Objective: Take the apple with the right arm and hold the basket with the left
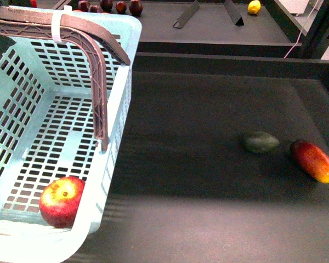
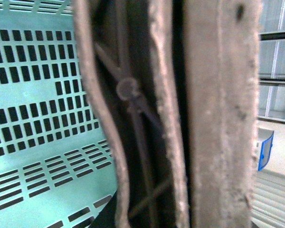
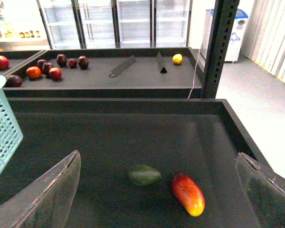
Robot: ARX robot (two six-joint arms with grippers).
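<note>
While R fingers (image 3: 42,199) gape, apple (image 1: 61,201) sits in basket (image 1: 38,241)

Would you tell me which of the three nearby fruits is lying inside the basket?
The round red apple, in the near corner of the turquoise basket; the dark green fruit and the mango lie outside on the black tray.

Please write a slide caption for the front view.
Red apple inside the turquoise basket; green fruit and mango on the dark tray.
</note>
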